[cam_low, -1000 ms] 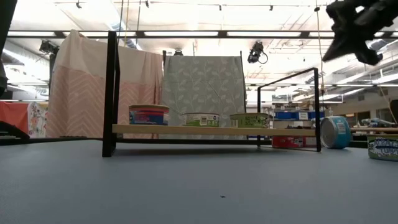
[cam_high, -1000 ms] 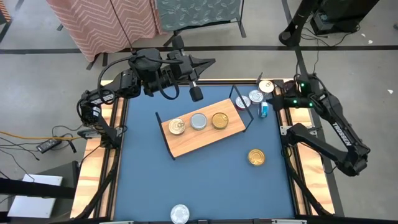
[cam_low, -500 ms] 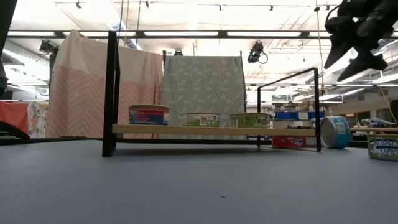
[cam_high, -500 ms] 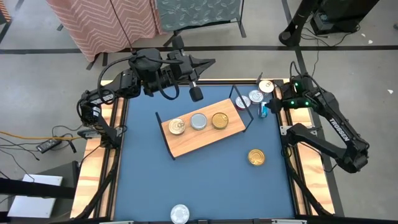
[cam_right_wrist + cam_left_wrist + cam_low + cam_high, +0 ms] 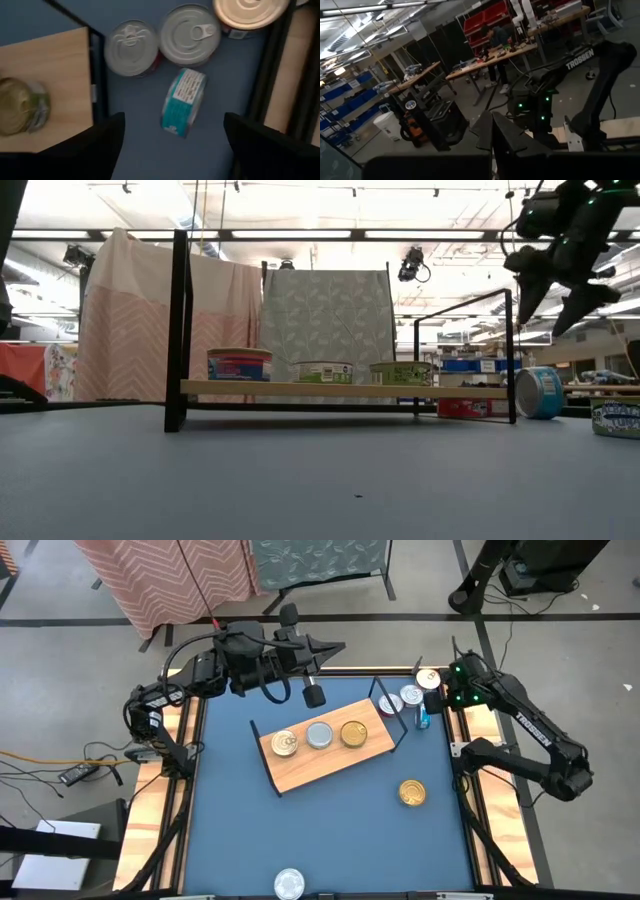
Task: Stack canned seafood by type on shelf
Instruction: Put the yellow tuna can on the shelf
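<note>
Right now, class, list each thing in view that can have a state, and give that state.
Shelf: holds three tins in a row, none stacked.
Teal-labelled tin: on its edge, on the table.
Gold tin: flat on the table, off the shelf.
Right claw: open, empty, above the teal-labelled tin.
Left claw: shut, empty, raised beyond the shelf.

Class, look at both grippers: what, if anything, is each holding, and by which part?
Nothing is held. The right gripper is open, above the teal can on its side, not touching it. The left gripper is shut and empty, above the table's far edge.
</note>
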